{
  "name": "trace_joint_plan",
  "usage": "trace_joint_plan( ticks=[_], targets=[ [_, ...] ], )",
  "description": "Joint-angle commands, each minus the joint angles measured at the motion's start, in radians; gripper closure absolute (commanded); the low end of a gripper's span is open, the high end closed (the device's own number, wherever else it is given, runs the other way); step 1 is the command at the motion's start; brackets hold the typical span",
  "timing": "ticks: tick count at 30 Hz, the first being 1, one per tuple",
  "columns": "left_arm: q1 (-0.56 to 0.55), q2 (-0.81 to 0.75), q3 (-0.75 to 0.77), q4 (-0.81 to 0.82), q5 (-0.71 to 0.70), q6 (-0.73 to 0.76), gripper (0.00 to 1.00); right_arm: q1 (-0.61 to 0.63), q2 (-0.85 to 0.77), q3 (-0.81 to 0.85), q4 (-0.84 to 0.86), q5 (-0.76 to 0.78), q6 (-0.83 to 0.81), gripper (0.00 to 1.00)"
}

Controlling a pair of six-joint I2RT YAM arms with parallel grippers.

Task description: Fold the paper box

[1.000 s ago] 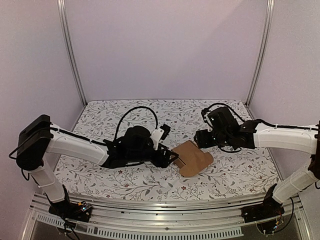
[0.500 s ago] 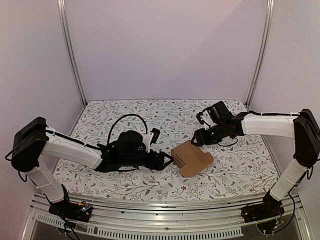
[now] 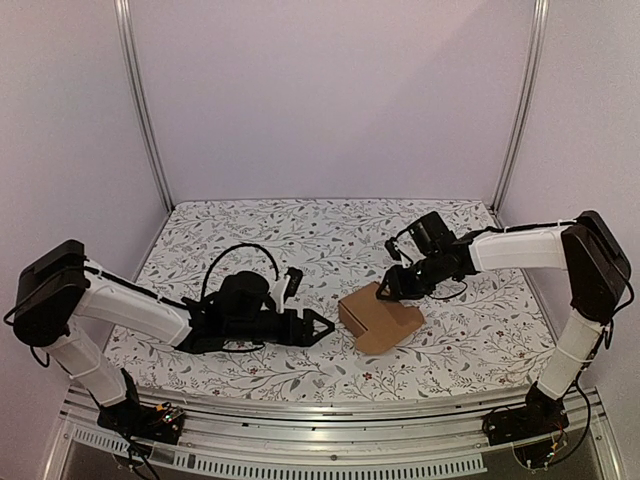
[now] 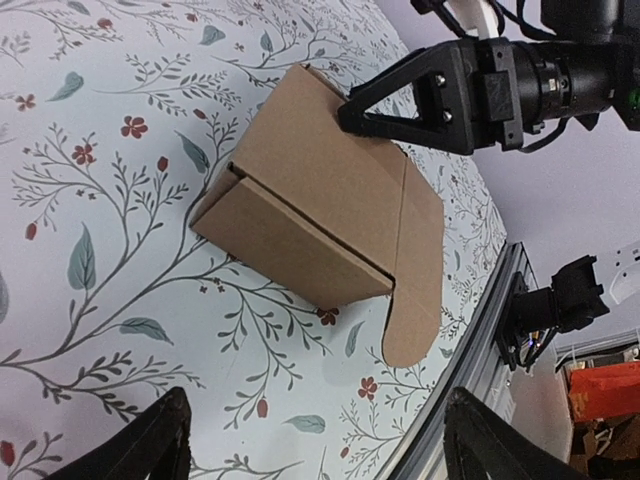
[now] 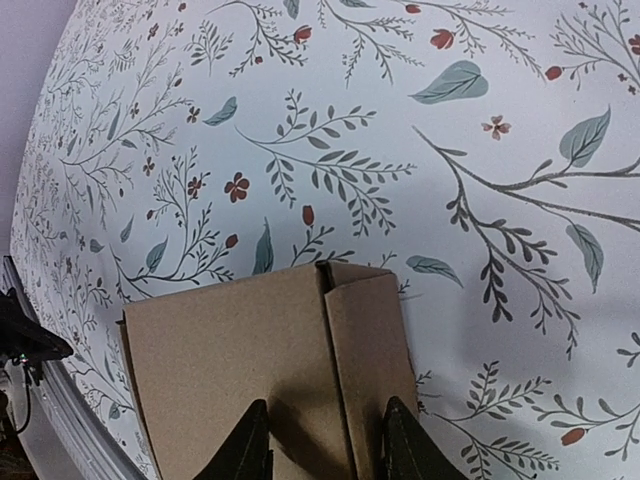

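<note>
The paper box (image 3: 380, 316) is a brown cardboard piece standing partly folded up, with raised sides, on the flowered cloth, with a rounded flap (image 4: 420, 300) sticking out toward the front rail. My left gripper (image 3: 322, 326) lies low just left of it, open and empty, and well short of the box (image 4: 320, 215). The left gripper (image 4: 315, 455) shows only its two dark fingertips (image 4: 150, 445), far apart. My right gripper (image 3: 386, 289) is at the box's far edge. Its jaws (image 5: 325, 445) stand partly apart over the box (image 5: 230, 370), astride a fold line, tips at the cardboard.
The flowered tablecloth (image 3: 250, 240) covers the table. A metal rail (image 3: 330, 410) runs along the near edge, close to the box's flap. Upright frame posts (image 3: 145, 110) stand at the back corners, with plain walls behind.
My left gripper drew back to the left, away from the box, and opened wider. My right gripper came down onto the box's far edge and its jaws narrowed.
</note>
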State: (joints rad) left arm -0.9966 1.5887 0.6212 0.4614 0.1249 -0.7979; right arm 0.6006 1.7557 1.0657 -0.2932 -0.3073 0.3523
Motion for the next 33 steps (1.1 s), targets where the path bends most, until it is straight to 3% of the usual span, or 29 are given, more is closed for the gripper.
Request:
trace_joint_plan(
  ticks=[1, 25, 33],
  targets=[
    [0.051, -0.029, -0.053, 0.059, 0.039, -0.056, 0.14, -0.004, 0.014, -0.047, 0.074, -0.072, 0.063, 0.65],
    [0.105, -0.077, -0.167, 0.056, 0.111, -0.208, 0.12, 0.182, -0.013, -0.164, 0.282, 0.066, 0.363, 0.89],
    [0.105, -0.024, -0.182, 0.134, 0.148, -0.279, 0.04, 0.232, -0.011, -0.213, 0.372, 0.112, 0.434, 0.92]
  ],
)
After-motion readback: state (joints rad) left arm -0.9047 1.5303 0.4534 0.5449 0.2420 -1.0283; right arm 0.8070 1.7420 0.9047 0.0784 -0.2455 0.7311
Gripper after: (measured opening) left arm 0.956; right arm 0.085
